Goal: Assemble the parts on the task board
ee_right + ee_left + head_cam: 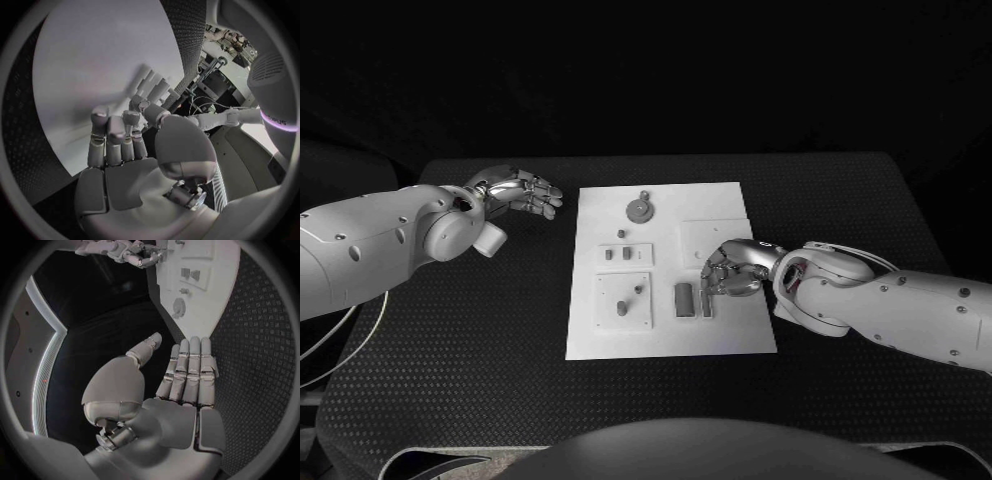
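Table: the black table [473, 340] fills the lower two thirds of the head view; both arms come over it from the sides.

Task board: the white task board [733, 335] lies in the middle of the head view, its long side running from top to bottom. The left wrist view shows it also [219, 285], at the upper right of the circle.

Right hand: the right hand [730, 268] is over the right half of the board, a little below the middle of the picture. Its fingers are curled down toward the slim parts; I cannot tell if it still pinches one or only touches it.

Left hand: the left hand [516, 193] hovers at the upper left, just beside the board's left edge, holding nothing. In its wrist view the fingers [189, 371] are straight and pressed side by side, the thumb apart.

Parts: a round disc part [639, 209] lies near the top of the board; two small blocks [620, 255] are in the middle left; a peg [622, 307] is lower left; two upright slim parts [692, 299] are just under the right hand's fingers.

Advice: I judge the step is to let go of one slim part. The hand should open, draw away empty, and not push its neighbour. The left hand could steady the board's edge.
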Action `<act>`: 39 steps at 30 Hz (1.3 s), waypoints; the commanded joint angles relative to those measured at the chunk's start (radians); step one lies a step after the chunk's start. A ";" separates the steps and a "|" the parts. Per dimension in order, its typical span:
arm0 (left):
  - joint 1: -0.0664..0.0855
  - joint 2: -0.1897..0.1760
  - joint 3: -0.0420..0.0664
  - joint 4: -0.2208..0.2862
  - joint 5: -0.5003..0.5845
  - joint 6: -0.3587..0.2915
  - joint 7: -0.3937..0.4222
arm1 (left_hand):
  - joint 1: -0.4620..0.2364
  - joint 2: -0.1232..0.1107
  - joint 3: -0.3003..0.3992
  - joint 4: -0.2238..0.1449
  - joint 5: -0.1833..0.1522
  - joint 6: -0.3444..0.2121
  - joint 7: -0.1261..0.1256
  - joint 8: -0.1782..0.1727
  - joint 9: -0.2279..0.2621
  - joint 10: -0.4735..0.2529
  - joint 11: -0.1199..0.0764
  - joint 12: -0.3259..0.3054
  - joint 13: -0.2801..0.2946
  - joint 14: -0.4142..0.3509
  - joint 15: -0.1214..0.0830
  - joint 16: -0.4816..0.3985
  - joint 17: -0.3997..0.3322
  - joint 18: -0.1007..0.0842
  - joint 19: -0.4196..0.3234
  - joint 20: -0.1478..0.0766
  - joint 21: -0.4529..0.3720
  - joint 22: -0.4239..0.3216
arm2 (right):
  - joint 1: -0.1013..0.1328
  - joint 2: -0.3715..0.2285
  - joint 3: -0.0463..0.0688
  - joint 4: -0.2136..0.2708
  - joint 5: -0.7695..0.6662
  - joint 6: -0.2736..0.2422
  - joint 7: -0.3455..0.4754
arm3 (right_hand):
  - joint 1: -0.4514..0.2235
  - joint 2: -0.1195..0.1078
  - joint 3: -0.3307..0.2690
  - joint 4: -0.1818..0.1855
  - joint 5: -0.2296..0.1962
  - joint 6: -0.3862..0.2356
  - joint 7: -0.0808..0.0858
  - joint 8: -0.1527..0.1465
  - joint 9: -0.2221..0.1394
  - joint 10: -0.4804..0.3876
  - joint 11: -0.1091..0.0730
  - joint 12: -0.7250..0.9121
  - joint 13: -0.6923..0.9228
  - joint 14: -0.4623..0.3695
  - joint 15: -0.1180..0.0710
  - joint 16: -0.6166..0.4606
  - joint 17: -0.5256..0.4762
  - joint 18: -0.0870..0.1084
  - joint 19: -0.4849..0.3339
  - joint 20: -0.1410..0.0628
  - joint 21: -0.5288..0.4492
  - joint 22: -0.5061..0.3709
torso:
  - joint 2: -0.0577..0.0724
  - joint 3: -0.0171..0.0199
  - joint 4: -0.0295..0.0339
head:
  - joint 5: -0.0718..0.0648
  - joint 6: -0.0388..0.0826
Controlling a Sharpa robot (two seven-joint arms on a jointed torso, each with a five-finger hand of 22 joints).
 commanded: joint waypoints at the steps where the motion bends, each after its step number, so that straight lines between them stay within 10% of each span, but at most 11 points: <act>1: 0.000 0.002 0.000 0.002 -0.002 0.013 0.010 | 0.003 0.008 0.006 -0.001 0.007 -0.008 -0.001 0.004 -0.002 -0.001 0.006 0.006 -0.001 0.006 0.002 -0.005 0.002 0.006 -0.007 0.001 0.003 0.001 | -0.009 0.000 -0.007 0.002 -0.014 0.012 0.006 | 0.000 -0.010 -0.007 -0.001 -0.002 0.008 0.007 0.004 0.018 -0.002 -0.003 0.003 0.002 -0.003 -0.002 0.005 0.000 0.026 -0.007 0.002 0.005 0.019 | 0.000 -0.0006 0.0005 | -0.001 0.000; 9: 0.000 0.000 0.000 0.004 -0.002 -0.005 0.021 | 0.001 0.006 0.005 -0.001 0.006 -0.009 -0.001 0.004 -0.002 -0.001 0.006 0.006 -0.002 0.006 0.002 -0.006 0.002 0.006 -0.007 0.001 0.003 0.001 | -0.009 -0.012 0.007 0.003 0.076 -0.054 0.044 | -0.003 -0.018 -0.013 0.000 -0.002 -0.005 0.016 -0.002 0.020 0.001 0.004 0.001 0.000 -0.005 -0.003 0.002 -0.006 0.026 -0.004 -0.001 0.004 0.015 | -0.001 -0.0013 -0.0005 | 0.000 0.000; 13: 0.000 0.001 0.000 0.005 -0.002 -0.019 0.032 | -0.001 0.005 0.003 0.000 0.005 -0.009 -0.001 0.004 -0.002 -0.001 0.006 0.006 -0.002 0.006 0.003 -0.006 0.003 0.006 -0.007 0.001 0.003 0.001 | -0.008 -0.016 0.028 0.005 0.203 -0.128 0.087 | -0.007 -0.024 -0.020 0.002 -0.002 -0.010 0.016 -0.001 0.023 -0.001 0.006 0.000 0.000 -0.006 -0.003 0.000 -0.007 0.026 -0.004 0.000 0.003 0.013 | -0.002 -0.0006 -0.0003 | -0.001 0.000; 19: 0.001 0.003 0.001 0.008 0.015 -0.044 0.044 | -0.006 0.002 0.000 0.001 0.002 -0.012 0.000 0.003 -0.003 -0.005 0.008 0.004 -0.003 0.006 0.002 -0.007 0.004 0.006 -0.006 0.001 0.003 0.002 | 0.006 -0.030 0.082 0.016 0.374 -0.178 0.161 | -0.087 -0.090 -0.068 0.015 -0.002 -0.108 0.048 -0.059 0.001 -0.037 0.033 -0.008 0.005 -0.025 0.014 -0.011 -0.010 0.026 -0.010 0.005 -0.008 0.007 | -0.004 -0.0002 0.0010 | -0.002 0.000; 28: 0.001 0.020 0.002 -0.011 0.031 -0.098 0.058 | -0.012 -0.005 -0.004 -0.001 -0.005 -0.027 0.006 -0.003 -0.008 -0.027 0.016 -0.004 -0.012 -0.005 0.007 -0.021 0.003 0.004 -0.018 0.004 -0.003 -0.001 | 0.036 0.009 0.126 -0.081 0.512 -0.197 0.219 | -0.103 -0.088 -0.080 0.009 -0.002 -0.132 0.062 -0.070 -0.001 -0.103 0.047 -0.040 -0.006 -0.077 0.028 -0.057 -0.029 0.026 -0.057 0.023 -0.048 -0.007 | -0.017 0.0014 -0.0012 | 0.004 0.002; 33: 0.001 0.062 0.003 -0.061 0.083 -0.120 0.088 | -0.019 -0.001 -0.003 -0.002 -0.029 -0.049 0.007 -0.011 -0.016 -0.077 0.027 -0.006 -0.037 -0.034 0.023 -0.059 -0.006 0.003 -0.052 0.019 -0.010 -0.012 | 0.036 0.096 0.150 -0.247 0.684 -0.145 0.273 | -0.107 -0.076 -0.070 0.009 -0.002 -0.147 0.072 -0.075 0.001 -0.160 0.059 -0.146 -0.091 -0.150 0.040 -0.147 -0.077 0.017 -0.132 0.057 -0.115 -0.034 | -0.037 -0.0007 -0.0045 | 0.006 0.064; 39: 0.003 0.118 0.005 -0.130 0.144 -0.155 0.126 | -0.034 0.003 -0.013 -0.003 -0.056 -0.076 -0.004 -0.021 -0.024 -0.129 0.024 -0.006 -0.071 -0.082 0.041 -0.114 -0.022 0.010 -0.076 0.035 -0.009 -0.025 | 0.032 0.215 0.184 -0.454 0.815 -0.065 0.323 | -0.127 -0.045 -0.045 0.009 0.000 -0.200 0.108 -0.098 -0.007 -0.250 0.103 -0.333 -0.255 -0.263 0.102 -0.357 -0.192 -0.010 -0.261 0.111 -0.271 -0.118 | -0.061 -0.0023 -0.0062 | 0.002 0.142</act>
